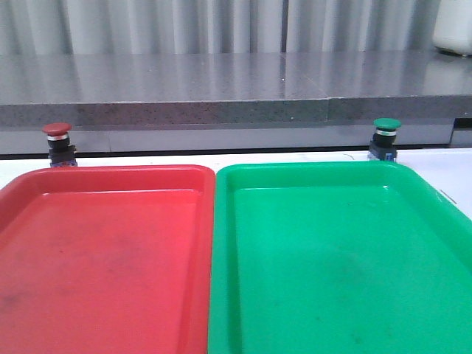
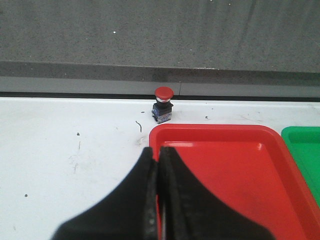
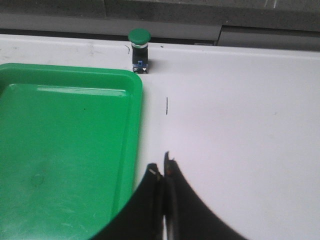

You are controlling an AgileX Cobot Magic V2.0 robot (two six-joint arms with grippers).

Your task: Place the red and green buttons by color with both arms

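Standing upright on the white table, the dull-red mushroom-cap push-button sits just beyond the red plastic tray's far-left corner. The dark-green-capped push-button stands behind the green plastic tray's far-right corner. Both the left gripper and the right gripper hover with jaws pressed together, empty.

Red button upright behind the red tray, green button behind the green tray, seemingly just apart.

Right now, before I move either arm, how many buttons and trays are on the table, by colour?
Red button: 1
Green button: 1
Red tray: 1
Green tray: 1
Total: 4. Both buttons stand on the table behind the trays, not in them.
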